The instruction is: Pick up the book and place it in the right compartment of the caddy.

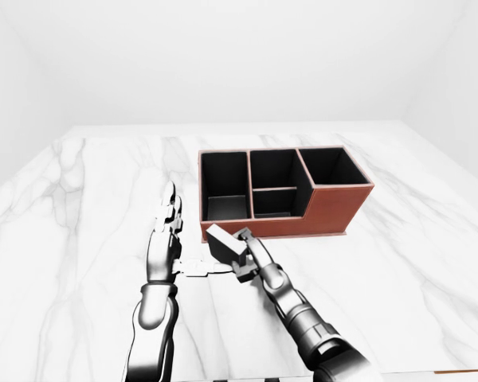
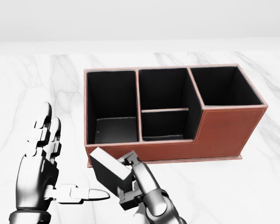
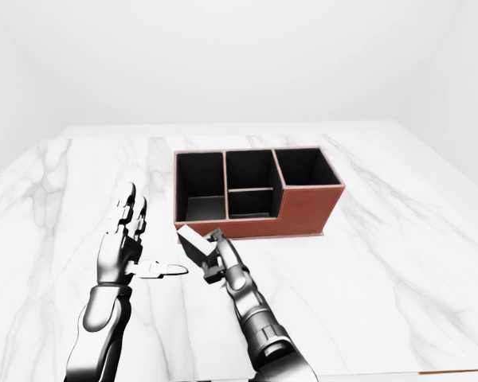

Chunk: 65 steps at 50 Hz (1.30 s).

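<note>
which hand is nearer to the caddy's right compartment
Right. The right hand, holding the book, sits just below the caddy wall in the head view, under its left compartment. The open left hand is farther left, so farther from the right compartment.

book [image 2: 109,170] lower end hidden by fingers [image 2: 130,179]

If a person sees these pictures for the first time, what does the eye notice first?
First the red-brown caddy with black compartments, in the middle of the white marble table in the head view. Then, at the bottom of that view, the right hand gripping a small dark book just below the caddy's left end, and the left hand open beside it.
</note>
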Tool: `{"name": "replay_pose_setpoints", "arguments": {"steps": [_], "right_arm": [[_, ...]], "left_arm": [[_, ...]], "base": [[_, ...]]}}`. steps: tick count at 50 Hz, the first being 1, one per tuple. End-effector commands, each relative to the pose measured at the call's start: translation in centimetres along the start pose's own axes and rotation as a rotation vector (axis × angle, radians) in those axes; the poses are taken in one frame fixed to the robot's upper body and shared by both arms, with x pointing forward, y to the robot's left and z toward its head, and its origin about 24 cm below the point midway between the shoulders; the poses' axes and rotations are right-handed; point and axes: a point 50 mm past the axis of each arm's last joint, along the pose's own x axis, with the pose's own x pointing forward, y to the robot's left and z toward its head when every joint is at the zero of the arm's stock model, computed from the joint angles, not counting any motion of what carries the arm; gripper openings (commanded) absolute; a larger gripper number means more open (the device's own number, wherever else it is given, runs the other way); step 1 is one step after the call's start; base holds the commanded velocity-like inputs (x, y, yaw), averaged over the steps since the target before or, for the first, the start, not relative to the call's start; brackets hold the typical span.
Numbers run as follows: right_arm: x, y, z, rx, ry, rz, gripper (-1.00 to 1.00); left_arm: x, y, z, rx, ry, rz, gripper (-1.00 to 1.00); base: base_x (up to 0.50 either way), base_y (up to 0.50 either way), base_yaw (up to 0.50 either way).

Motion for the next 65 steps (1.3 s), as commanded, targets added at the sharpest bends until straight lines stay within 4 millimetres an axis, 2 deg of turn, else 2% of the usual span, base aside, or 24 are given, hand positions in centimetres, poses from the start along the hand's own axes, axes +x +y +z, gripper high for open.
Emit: {"name": "replay_pose_setpoints", "arguments": {"steps": [1,5,9,16,21,23,43,48,51,65], "right_arm": [[0.1,0.4,-0.3,0.017,0.023,0.027,-1.0],[0.2,0.0,0.1,0.028,0.004,0.02,-1.0],[0.3,-0.9,1.7,0.06,-0.067,0.007,-1.0],[-0.2,-2.6,5.6,0.103,-0.253,-0.02,-1.0],[-1.8,-3.9,9.1,0.124,-0.425,-0.044,-1.0],[-2.2,-4.2,9.8,0.133,-0.438,-0.046,-1.0],[-4.9,-5.3,13.5,0.144,-0.58,-0.063,-1.0],[-5.6,-6.3,14.9,0.147,-0.647,-0.087,-1.0],[-6.1,-7.6,16.3,0.146,-0.706,-0.118,-1.0],[-6.5,-12.0,18.6,0.156,-0.781,-0.221,-1.0]], "left_arm": [[0.0,-0.1,0.0,-0.001,0.001,-0.002,1.0],[0.0,-0.1,-0.1,0.0,0.003,-0.003,1.0],[0.0,-0.1,0.0,0.0,0.001,-0.004,1.0],[0.0,-0.1,0.0,0.0,0.0,-0.004,1.0],[0.0,-0.1,-0.2,0.0,0.009,-0.005,1.0],[0.0,-0.1,-0.2,0.0,0.009,-0.004,1.0],[0.0,-0.1,-0.2,-0.001,0.008,-0.004,1.0],[0.0,-0.1,-0.2,0.0,0.007,-0.004,1.0],[0.0,-0.1,0.0,-0.001,0.0,-0.003,1.0],[0.0,-0.1,-0.2,0.001,0.008,-0.005,1.0]], "base": [[0.0,0.0,0.0],[0.0,0.0,0.0],[0.0,0.0,0.0],[0.0,0.0,0.0],[0.0,0.0,0.0],[0.0,0.0,0.0],[0.0,0.0,0.0],[0.0,0.0,0.0],[0.0,0.0,0.0],[0.0,0.0,0.0]]}}
